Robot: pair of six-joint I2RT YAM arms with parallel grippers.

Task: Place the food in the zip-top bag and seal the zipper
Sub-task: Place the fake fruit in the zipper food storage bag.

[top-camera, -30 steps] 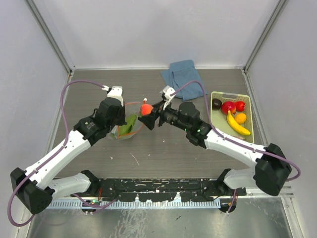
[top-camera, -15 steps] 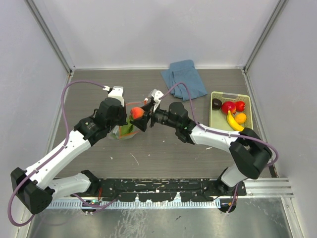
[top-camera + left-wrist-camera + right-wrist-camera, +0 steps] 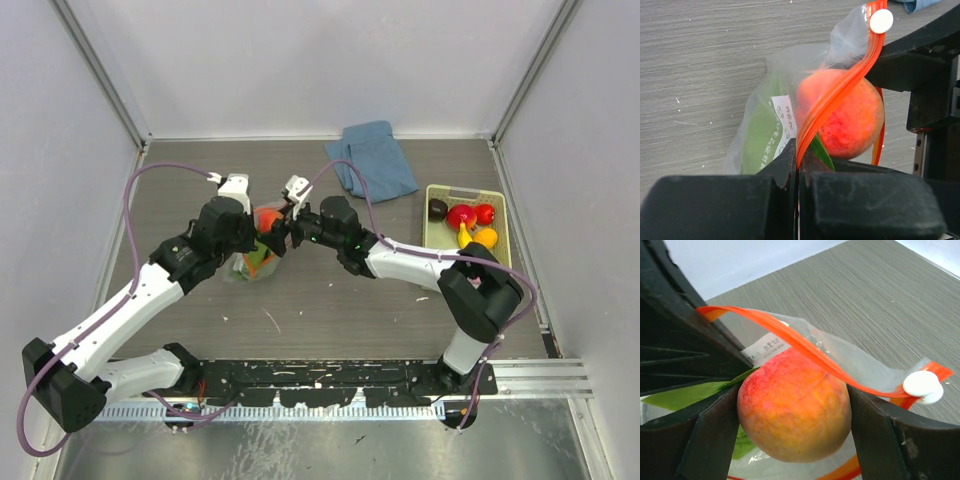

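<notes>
Step in hand: loading. The right gripper (image 3: pixel 794 392), jaws wide, grips the round peach-orange toy fruit (image 3: pixel 790 415) at the mouth of the clear crinkly zip-top bag (image 3: pixel 847 37), left of table centre. The left gripper (image 3: pixel 797 156), fully closed, pinches the orange-red zipper strip (image 3: pixel 840 86). Next move calls for lowering the fruit past the strip, then releasing.
</notes>
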